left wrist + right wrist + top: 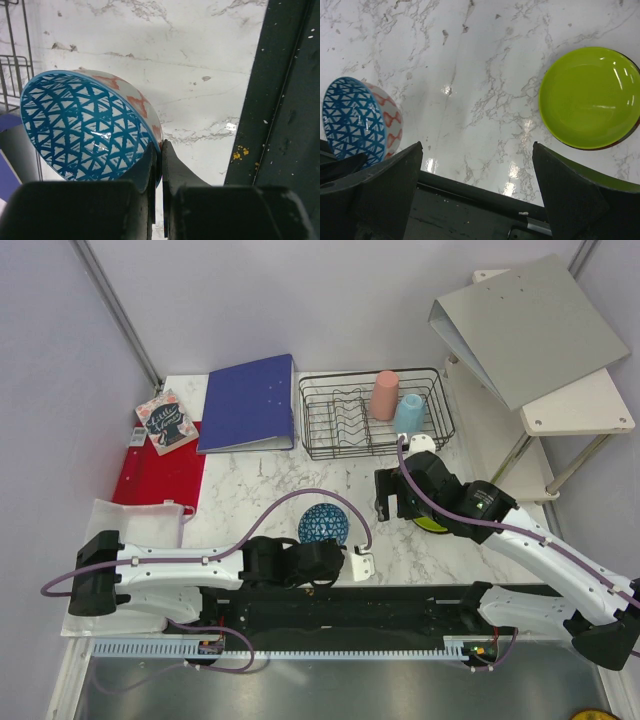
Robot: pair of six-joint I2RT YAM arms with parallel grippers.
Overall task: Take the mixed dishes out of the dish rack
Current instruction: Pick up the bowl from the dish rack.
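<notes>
The small blue patterned bowl (324,524) is tilted on its side over the marble near the front edge. My left gripper (328,543) is shut on its rim; in the left wrist view the gripper (161,147) pinches the bowl's (85,125) wall. The lime-green bowl (590,97) rests on the marble with a dark reddish rim (620,142) showing under it, partly under my right arm in the top view (432,523). My right gripper (476,145) is open and empty above the marble between the two bowls. The tall pink cup (384,395) and light blue cup (408,412) stand in the dish rack (330,425).
A blue binder (248,402) lies left of the rack. A book (167,422), a red mat (160,475) and a white cloth (135,520) are at the left. A grey binder (525,325) lies on a white shelf at the right. The black base rail (340,600) runs along the near edge.
</notes>
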